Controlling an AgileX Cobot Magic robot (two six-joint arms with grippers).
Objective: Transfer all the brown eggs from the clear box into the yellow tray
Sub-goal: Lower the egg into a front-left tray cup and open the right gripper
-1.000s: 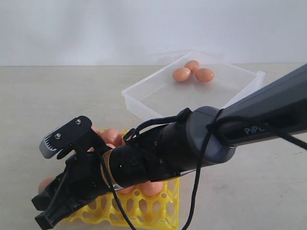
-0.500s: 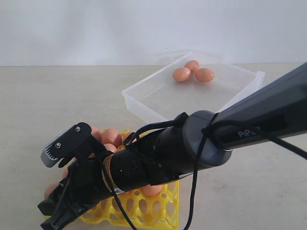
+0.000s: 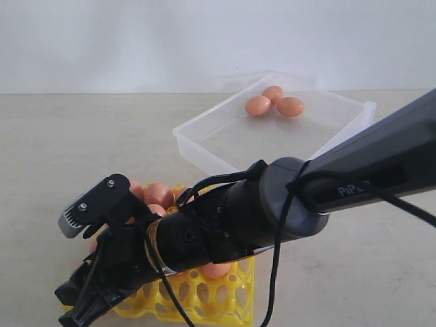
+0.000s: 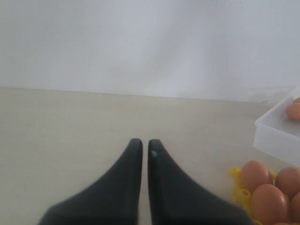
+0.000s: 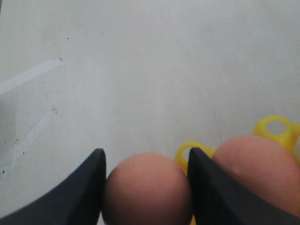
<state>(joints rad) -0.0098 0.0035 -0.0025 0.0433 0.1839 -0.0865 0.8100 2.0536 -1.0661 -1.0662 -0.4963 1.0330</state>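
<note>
Right claw (image 5: 146, 153) clamped on one brown egg (image 5: 147, 187), a finger tight on each side, at the edge of the yellow tray (image 3: 212, 300). In the wrist view a 2nd egg (image 5: 255, 173) sits just beside it, w/ yellow posts btwn them. Ext. view: right arm (image 3: 286, 197) comes in from the right, low over the tray, hiding most of it. A few eggs (image 3: 158, 194) show in cups at the tray's far edge. Tray is on the desk (image 3: 68, 136), near side. Clear box (image 3: 197, 148) is behind it, apart, w/ 3 brown eggs (image 3: 258, 105) bunched at its far end. Left claw (image 4: 144, 146): fingers together, only a slit btwn, gripping nothing, over the desk; tray eggs off to one side.
</note>
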